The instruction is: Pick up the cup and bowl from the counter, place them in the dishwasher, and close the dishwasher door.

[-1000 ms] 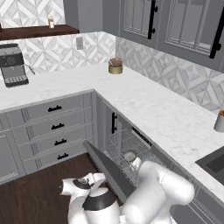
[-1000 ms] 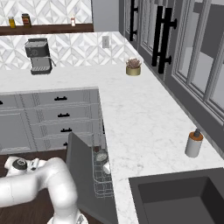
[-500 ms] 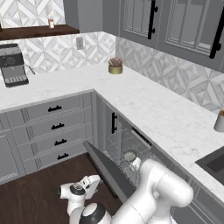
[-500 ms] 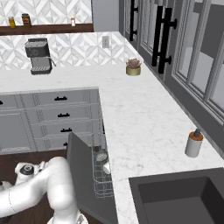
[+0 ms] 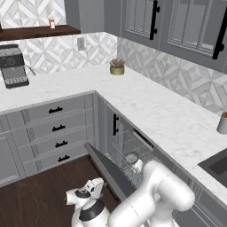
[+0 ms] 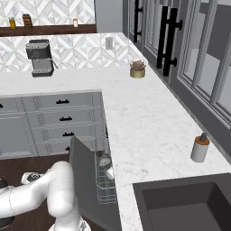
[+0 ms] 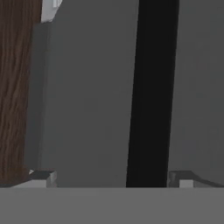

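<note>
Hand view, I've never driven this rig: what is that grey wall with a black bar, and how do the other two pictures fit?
This is a white robot arm on a driving base. Two pictures come from cameras behind it, left and right. The third looks along its gripper, which is open and holds nothing. The grey panel with the black bar is probably the outside of the partly open dishwasher door. A bowl sits in the rack. The counter holds a plant pot, coffee machine and pump bottle.

Glossy white rounded arm (image 5: pixel 157 195) with dark joint rings and 2 small grey fingertips (image 7: pixel 41 178)
</note>
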